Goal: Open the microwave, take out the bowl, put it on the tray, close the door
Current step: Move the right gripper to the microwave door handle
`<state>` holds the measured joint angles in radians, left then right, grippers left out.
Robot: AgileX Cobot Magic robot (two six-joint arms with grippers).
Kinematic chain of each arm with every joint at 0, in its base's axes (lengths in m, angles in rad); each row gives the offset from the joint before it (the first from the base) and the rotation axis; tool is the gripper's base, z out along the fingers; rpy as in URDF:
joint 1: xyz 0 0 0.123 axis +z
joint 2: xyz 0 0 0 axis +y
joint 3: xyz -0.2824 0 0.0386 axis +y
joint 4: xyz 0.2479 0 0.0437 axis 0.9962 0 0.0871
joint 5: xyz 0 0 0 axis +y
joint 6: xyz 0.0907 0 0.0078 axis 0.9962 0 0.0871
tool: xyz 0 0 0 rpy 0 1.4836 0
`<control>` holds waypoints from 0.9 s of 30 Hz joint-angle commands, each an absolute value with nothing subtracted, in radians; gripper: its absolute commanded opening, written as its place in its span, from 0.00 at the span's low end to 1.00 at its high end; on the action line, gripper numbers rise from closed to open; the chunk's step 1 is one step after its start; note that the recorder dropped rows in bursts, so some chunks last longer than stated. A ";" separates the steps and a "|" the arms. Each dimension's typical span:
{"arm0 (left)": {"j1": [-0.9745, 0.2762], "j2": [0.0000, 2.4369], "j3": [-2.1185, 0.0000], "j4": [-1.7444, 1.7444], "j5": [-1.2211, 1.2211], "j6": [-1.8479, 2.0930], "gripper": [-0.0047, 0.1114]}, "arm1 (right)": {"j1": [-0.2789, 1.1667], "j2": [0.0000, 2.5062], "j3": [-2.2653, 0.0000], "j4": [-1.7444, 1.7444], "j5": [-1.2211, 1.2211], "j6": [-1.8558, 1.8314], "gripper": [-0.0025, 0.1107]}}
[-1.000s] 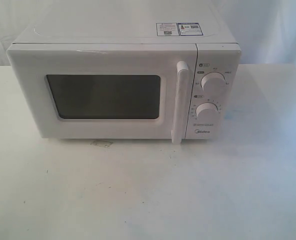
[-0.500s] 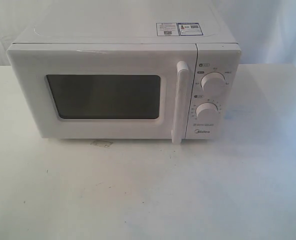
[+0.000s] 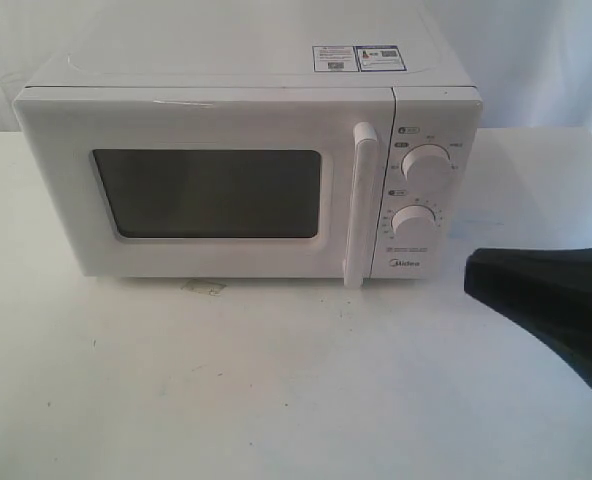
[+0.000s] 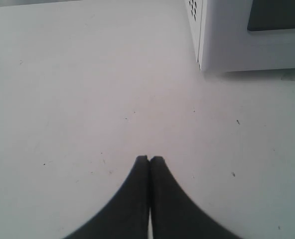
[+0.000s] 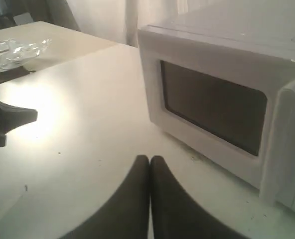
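- The white table (image 3: 276, 390) is occupied by the microwave (image 3: 431, 110), its door (image 3: 206, 120) shut.
- The left gripper (image 4: 149, 159) and the right gripper (image 5: 149, 159) are held with jaws pressed together, empty.

Bright, even light washes the white desk (image 3: 276, 390); the microwave (image 3: 246, 180) casts a faint shadow; right wrist view shows glare and softness.

My left gripper (image 4: 149, 158): jaws pressed together, over the white table (image 4: 77, 89). Ahead, microwave (image 4: 196, 30) corner resting on it: vent holes in the side, door (image 4: 227, 40) flush, dark window (image 4: 277, 15).
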<state>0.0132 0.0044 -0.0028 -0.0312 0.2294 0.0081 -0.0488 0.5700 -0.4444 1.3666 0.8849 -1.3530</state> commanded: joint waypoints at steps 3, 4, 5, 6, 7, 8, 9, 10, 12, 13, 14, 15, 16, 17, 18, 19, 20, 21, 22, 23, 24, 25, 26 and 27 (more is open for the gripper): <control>0.015 0.000 0.000 -0.036 0.232 0.000 0.04 | -0.046 0.780 -0.456 1.361 0.691 -1.387 0.02; 0.015 0.000 0.000 -0.036 0.232 0.000 0.04 | -0.046 0.814 -0.460 1.361 0.691 -1.393 0.02; 0.015 0.000 0.000 -0.036 0.232 0.000 0.04 | -0.046 0.840 -0.465 1.359 0.694 -1.406 0.02; 0.015 0.000 0.000 -0.036 0.232 0.000 0.04 | -0.041 0.871 -0.472 1.359 0.700 -1.431 0.02; 0.015 0.000 0.000 -0.036 0.232 0.000 0.04 | -0.032 0.900 -0.479 1.355 0.700 -1.456 0.02; 0.015 0.000 0.000 -0.036 0.232 0.000 0.04 | -0.023 0.922 -0.485 1.355 0.700 -1.470 0.02; 0.015 0.000 0.000 -0.036 0.232 0.000 0.04 | -0.008 0.947 -0.492 1.352 0.700 -1.482 0.02; 0.015 0.000 0.000 -0.036 0.232 0.000 0.04 | 0.010 0.968 -0.500 1.352 0.700 -1.487 0.02; 0.015 0.000 0.000 -0.036 0.232 0.000 0.04 | 0.045 1.005 -0.514 1.351 0.673 -1.489 0.02; 0.015 0.000 0.000 -0.036 0.232 0.000 0.04 | 0.065 1.020 -0.523 1.351 0.644 -1.500 0.02; 0.015 0.000 0.000 -0.036 0.232 0.000 0.04 | 0.082 1.032 -0.532 1.351 0.612 -1.518 0.02; 0.015 0.000 0.000 -0.036 0.232 0.000 0.04 | 0.095 1.041 -0.539 1.351 0.587 -1.535 0.02; 0.015 0.000 0.000 -0.036 0.232 0.000 0.04 | 0.110 1.053 -0.548 1.351 0.557 -1.548 0.02; 0.015 0.000 0.000 -0.036 0.232 0.000 0.04 | 0.123 1.063 -0.561 1.351 0.533 -1.555 0.02; 0.015 0.000 0.000 -0.036 0.232 0.000 0.04 | 0.135 1.072 -0.571 1.351 0.518 -1.564 0.02; 0.015 0.000 0.000 -0.036 0.232 0.000 0.04 | 0.144 1.084 -0.585 1.351 0.505 -1.571 0.02; 0.015 0.000 0.000 -0.036 0.232 0.000 0.04 | 0.152 1.097 -0.600 1.351 0.491 -1.571 0.02; 0.015 0.000 0.000 -0.036 0.232 0.000 0.04 | 0.157 1.112 -0.613 1.351 0.477 -1.569 0.02; 0.015 0.000 0.000 -0.036 0.232 0.000 0.04 | 0.161 1.127 -0.629 1.351 0.460 -1.569 0.02; 0.015 0.000 0.000 -0.036 0.232 0.000 0.04 | 0.167 1.145 -0.644 1.351 0.445 -1.569 0.04; 0.015 0.000 0.000 -0.036 0.232 0.000 0.04 | 0.171 1.159 -0.656 1.351 0.437 -1.569 0.07; 0.015 0.000 0.000 -0.036 0.232 0.000 0.04 | 0.174 1.183 -0.676 1.351 0.435 -1.571 0.11; 0.015 0.000 0.000 -0.036 0.232 0.000 0.04 | 0.176 1.199 -0.688 1.351 0.435 -1.580 0.17; 0.015 0.000 0.000 -0.036 0.232 0.000 0.04 | 0.180 1.216 -0.702 1.351 0.438 -1.596 0.23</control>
